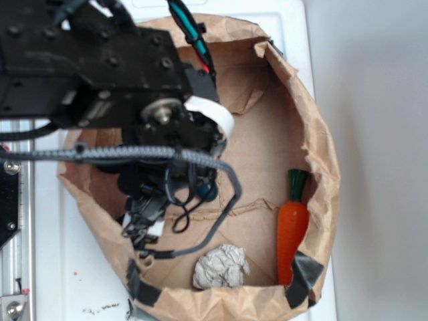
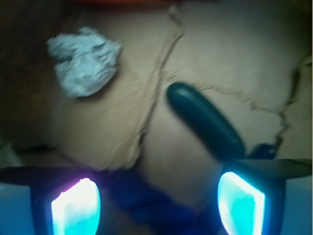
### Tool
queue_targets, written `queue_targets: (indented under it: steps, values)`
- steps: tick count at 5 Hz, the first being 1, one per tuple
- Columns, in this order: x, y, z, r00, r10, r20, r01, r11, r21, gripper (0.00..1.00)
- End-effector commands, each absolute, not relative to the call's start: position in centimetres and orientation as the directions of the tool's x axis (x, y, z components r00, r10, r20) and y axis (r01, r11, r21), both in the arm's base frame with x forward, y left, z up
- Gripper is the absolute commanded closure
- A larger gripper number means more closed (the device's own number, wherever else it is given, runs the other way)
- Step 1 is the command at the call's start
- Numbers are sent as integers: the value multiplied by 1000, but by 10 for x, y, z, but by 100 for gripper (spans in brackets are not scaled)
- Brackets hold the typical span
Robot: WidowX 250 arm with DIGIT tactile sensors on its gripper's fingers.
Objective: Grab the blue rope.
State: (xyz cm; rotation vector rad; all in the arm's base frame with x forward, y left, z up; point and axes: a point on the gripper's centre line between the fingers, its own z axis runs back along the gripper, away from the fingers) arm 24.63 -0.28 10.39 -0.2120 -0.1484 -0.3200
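Rope: the blue rope [image 2: 146, 203] lay at bottom centre of the wrist view, between the fingers, ungrasped.
Gripper: the gripper [image 2: 159, 200] stood spread wide.
Left: closing.

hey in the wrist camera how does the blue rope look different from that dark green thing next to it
The blue rope is bright navy with a lumpy, twisted surface; the dark green cucumber-shaped toy is smooth and glossy. The rope lies between the open hand's fingers at the bottom edge, partly cut off; the toy lies farther out, one end hidden behind a finger. The rope curves; the toy is straight. Both rest on the brown paper.
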Motion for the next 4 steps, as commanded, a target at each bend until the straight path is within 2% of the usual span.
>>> queue_targets:
  steps: [1,2,4]
  values:
    - [233,-9,115,906,-379,187,403,908,-113,0]
    - [229,-8,105,909,-388,152,401,914,-64,0]
    - [231,-14,83,904,-409,124,413,910,-15,0]
